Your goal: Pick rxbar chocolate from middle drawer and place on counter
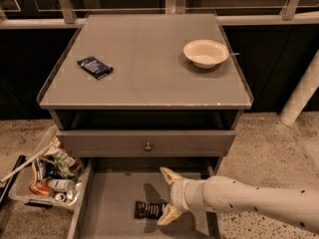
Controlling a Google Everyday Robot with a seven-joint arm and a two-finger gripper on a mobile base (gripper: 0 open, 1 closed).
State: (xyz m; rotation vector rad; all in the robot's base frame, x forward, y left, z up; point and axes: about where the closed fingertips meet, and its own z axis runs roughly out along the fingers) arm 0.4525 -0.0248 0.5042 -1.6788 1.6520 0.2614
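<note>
The rxbar chocolate [148, 209], a flat black wrapper with white lettering, lies on the grey floor of the pulled-out middle drawer [112, 195]. My gripper [167, 195] reaches in from the right on a white arm and stands open just right of the bar. One fingertip [166, 216] rests by the bar's right end; the other points up toward the back of the drawer. Nothing is held between them. The counter [149, 78] spreads above the drawers.
On the counter lie a dark blue packet [94, 66] at the left and a white bowl [206, 53] at the right. A closed drawer front with a round knob [148, 146] sits above the open drawer. A clutter-filled clear bin [47, 178] stands on the floor left; a white post [301, 91] right.
</note>
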